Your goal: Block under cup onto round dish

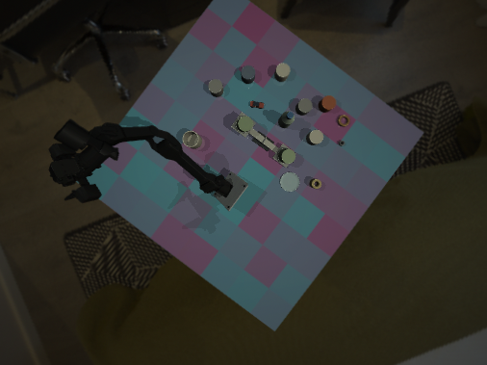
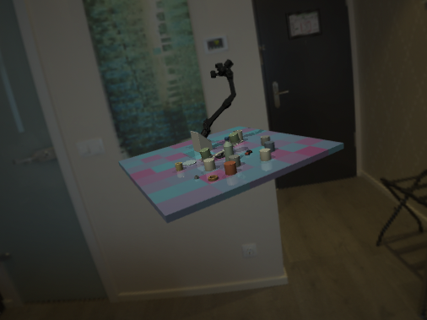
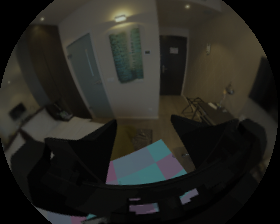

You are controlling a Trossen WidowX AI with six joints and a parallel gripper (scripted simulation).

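Past the left corner of the pink, blue and teal checkered table (image 1: 269,239) (image 2: 169,207) in the top view, the black gripper (image 1: 64,172) (image 2: 219,67) (image 3: 144,120) hangs high with its fingers spread and nothing between them. The jointed black arm (image 1: 168,148) (image 2: 232,97) reaches out to it from the table.

Near the middle stands a pale, narrow balance (image 1: 264,139) (image 2: 220,152). One green round cup (image 1: 244,123) (image 2: 235,138) sits upside down on the end toward the upper-left edge, and its green twin (image 1: 287,156) (image 2: 205,153) on the end toward the lower-right edge. The block is out of sight; which cup covers it, I cannot tell.

The pale round dish (image 1: 290,182) (image 2: 190,162) lies flat near the second cup, on the side toward the bottom corner, with a short brass-coloured ring (image 1: 312,184) (image 2: 179,166) beside it. A green bottle (image 1: 287,118) (image 2: 228,150) stands near the balance, on the side toward the upper-right edge. Farther toward that edge are an orange cylinder (image 1: 327,103) (image 2: 230,168) and a flat gold-coloured ring (image 1: 344,115) (image 2: 213,180).
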